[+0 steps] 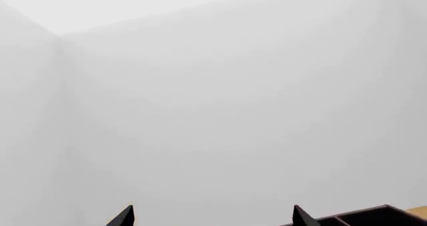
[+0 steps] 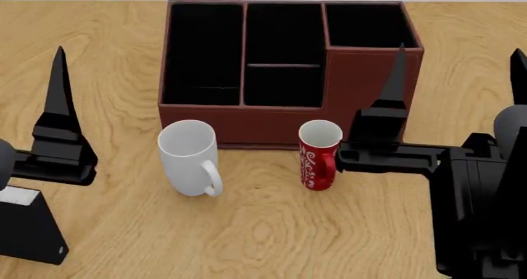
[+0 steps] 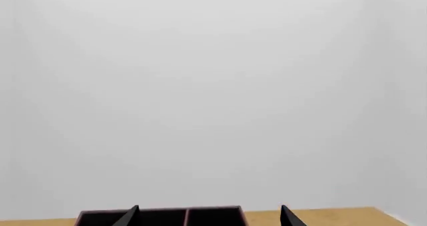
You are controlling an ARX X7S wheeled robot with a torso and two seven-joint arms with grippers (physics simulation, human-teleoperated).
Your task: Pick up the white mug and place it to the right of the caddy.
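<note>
The white mug [image 2: 189, 158] stands upright on the wooden table [image 2: 272, 229], in front of the caddy's left half, its handle toward me. The reddish-brown caddy [image 2: 371, 75] sits behind it with black-lined compartments. My left gripper [image 1: 213, 215] is open and empty; one of its fingers [image 2: 59, 87] rises left of the mug, well apart from it. Also open and empty, my right gripper [image 2: 457, 75] hovers by the caddy's right end, far from the mug. The wrist views show mostly white wall, with caddy edges [image 1: 373, 217] [image 3: 180, 217] along the bottom.
A slim red mug [image 2: 319, 154] with white lettering stands in front of the caddy, just left of my right arm. A small black box [image 2: 24, 229] with a white top sits at the near left. A plain white wall lies behind the table.
</note>
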